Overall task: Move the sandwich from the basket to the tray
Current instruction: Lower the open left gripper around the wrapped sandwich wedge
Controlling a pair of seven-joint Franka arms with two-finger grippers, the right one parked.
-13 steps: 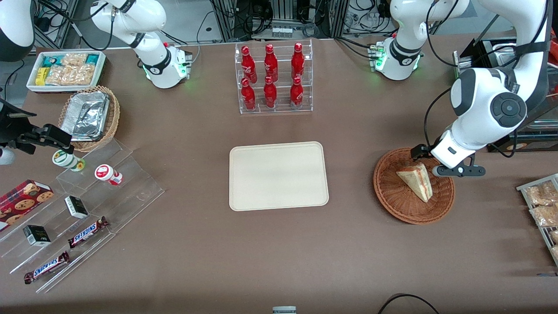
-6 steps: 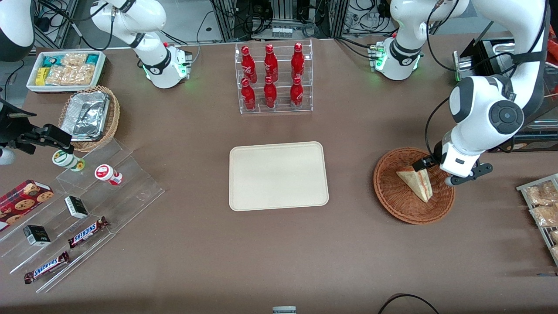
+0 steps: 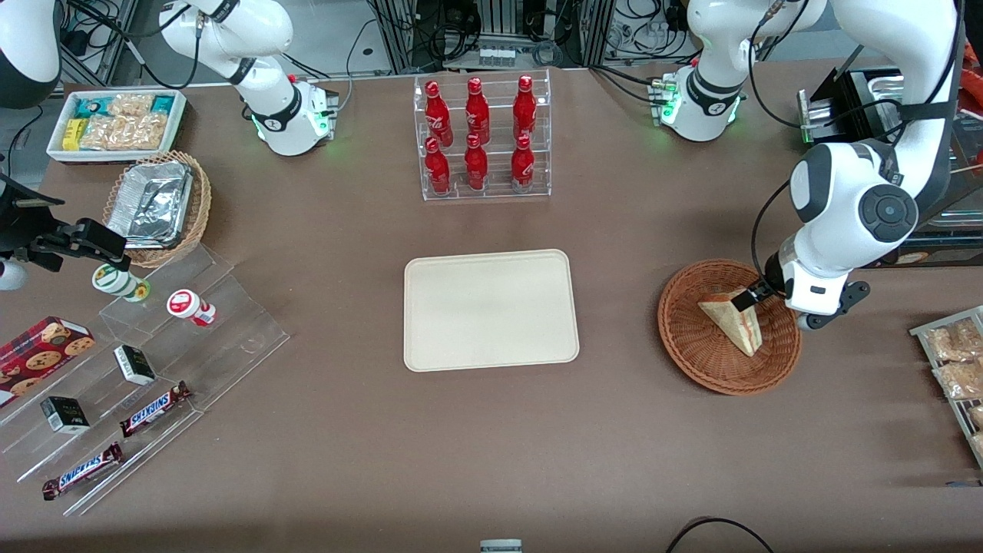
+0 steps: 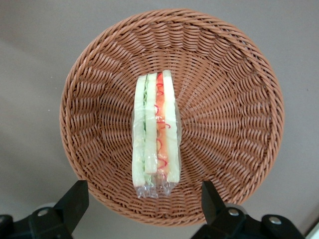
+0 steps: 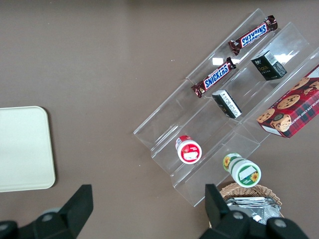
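The sandwich (image 3: pixel 732 324) is a wrapped pale wedge with red and green layers. It lies in the round reddish-brown wicker basket (image 3: pixel 689 355) toward the working arm's end of the table. My left gripper (image 3: pixel 770 306) hangs open just above the basket, over the sandwich's wide end and not touching it. In the left wrist view the sandwich (image 4: pixel 154 134) lies edge-up in the middle of the basket (image 4: pixel 234 114), and the gripper (image 4: pixel 143 189) has its two black fingers spread well wider than the sandwich. The cream tray (image 3: pixel 490 309) lies bare in the middle of the table; its corner shows in the right wrist view (image 5: pixel 22 149).
A clear rack of red bottles (image 3: pixel 480 138) stands farther from the front camera than the tray. Bagged crackers (image 3: pixel 956 361) lie at the working arm's table edge, beside the basket. Clear snack steps (image 3: pixel 146 369), a foil-tray basket (image 3: pixel 157 203) and a white tub (image 3: pixel 115 123) sit toward the parked arm's end.
My left gripper has turned at the wrist and shifted a little nearer the front camera and lower, now over the sandwich's wide end. The sandwich and basket have not moved.
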